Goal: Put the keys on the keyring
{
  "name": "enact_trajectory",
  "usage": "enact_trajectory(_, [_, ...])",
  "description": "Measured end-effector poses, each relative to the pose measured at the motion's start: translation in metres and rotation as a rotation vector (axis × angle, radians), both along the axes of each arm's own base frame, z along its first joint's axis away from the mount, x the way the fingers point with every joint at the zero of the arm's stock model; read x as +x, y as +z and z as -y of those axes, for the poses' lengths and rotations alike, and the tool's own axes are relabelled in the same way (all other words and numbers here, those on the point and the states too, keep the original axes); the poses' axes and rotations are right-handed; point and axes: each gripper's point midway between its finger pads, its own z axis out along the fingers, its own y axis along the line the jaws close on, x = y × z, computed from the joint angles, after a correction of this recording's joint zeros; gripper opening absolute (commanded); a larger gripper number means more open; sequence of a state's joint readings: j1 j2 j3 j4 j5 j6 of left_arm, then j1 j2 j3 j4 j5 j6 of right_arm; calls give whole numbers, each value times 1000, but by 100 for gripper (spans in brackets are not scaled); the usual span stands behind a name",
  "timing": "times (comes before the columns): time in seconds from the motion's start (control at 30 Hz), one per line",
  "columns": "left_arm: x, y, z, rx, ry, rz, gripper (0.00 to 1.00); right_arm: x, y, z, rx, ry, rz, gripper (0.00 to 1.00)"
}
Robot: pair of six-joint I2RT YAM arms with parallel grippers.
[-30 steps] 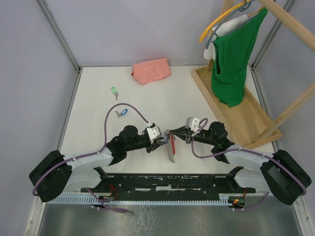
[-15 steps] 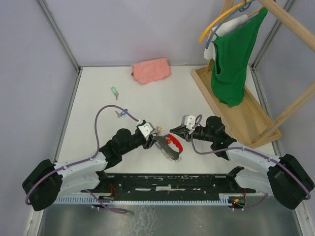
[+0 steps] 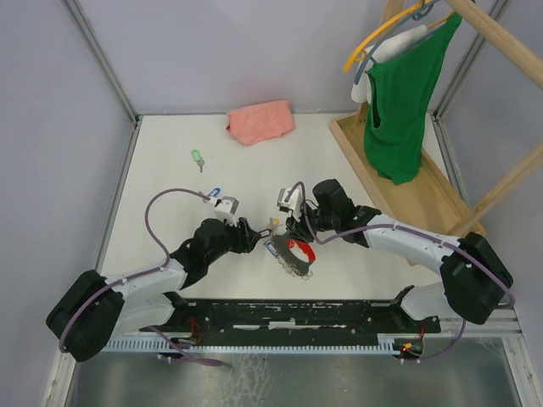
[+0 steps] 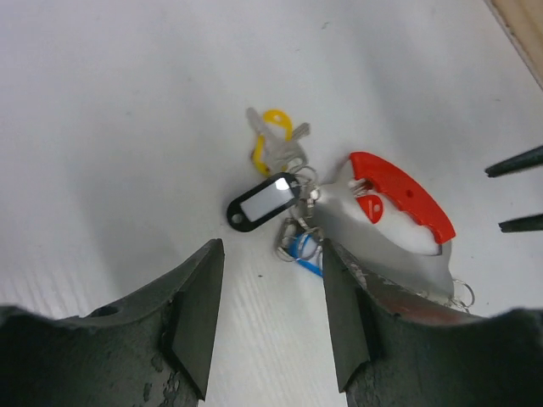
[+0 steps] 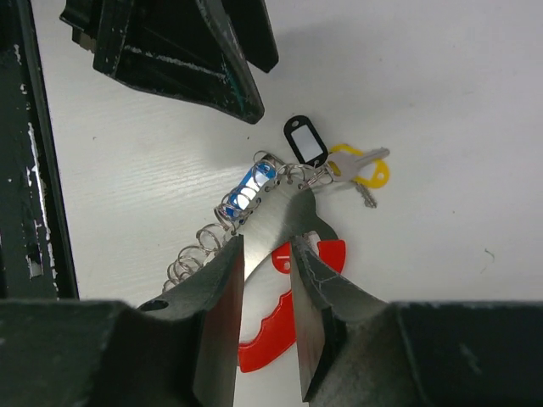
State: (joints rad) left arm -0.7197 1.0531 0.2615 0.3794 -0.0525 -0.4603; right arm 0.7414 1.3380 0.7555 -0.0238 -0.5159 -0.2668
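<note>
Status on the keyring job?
Left gripper open, right gripper open, both at keyring bunch. Green key, blue key loose, far left, unthreaded. Left arm's cable beside blue key.

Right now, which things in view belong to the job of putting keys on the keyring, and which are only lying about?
Job: green key; blue key; keyring bunch with yellow key, tag and red tool; left hand and right hand, both open.

Lying about: pink cloth; green shirt; wooden rack.
</note>
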Motion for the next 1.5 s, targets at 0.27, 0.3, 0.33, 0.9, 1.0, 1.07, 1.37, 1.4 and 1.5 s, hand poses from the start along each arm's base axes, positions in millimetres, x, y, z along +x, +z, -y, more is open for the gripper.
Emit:
enact_trajectory(0.27, [-10,-50,-3,-50,5,-239,46,-1,-34,4,-157,-28,-92,36])
enact_trajectory(0.3, [-11,-51,0,-60,-9,-248,45,-1,-37,4,-168,-30,-100,36])
enact_trajectory(0.33, [-11,-51,4,-72,-21,-252,44,-2,-40,5,-178,-32,-106,36])
enact_trajectory(0.9, [-8,-55,31,-146,-121,-273,29,-2,-53,7,-217,-35,-121,36])
enact_trajectory(1.0, [-9,-56,36,-157,-142,-280,26,-2,-56,7,-221,-33,-127,36])
enact_trajectory(1.07, [-9,-56,37,-161,-149,-281,27,-3,-57,6,-220,-28,-130,37])
enact_trajectory(1.37, [6,-38,60,-192,-216,-238,30,0,-49,3,-213,-9,-123,48])
enact_trajectory(1.4, [10,-33,63,-197,-220,-224,31,1,-48,3,-210,-13,-120,50])
enact_trajectory(1.5, [15,-27,66,-196,-229,-197,34,6,-42,9,-187,-46,-118,65])
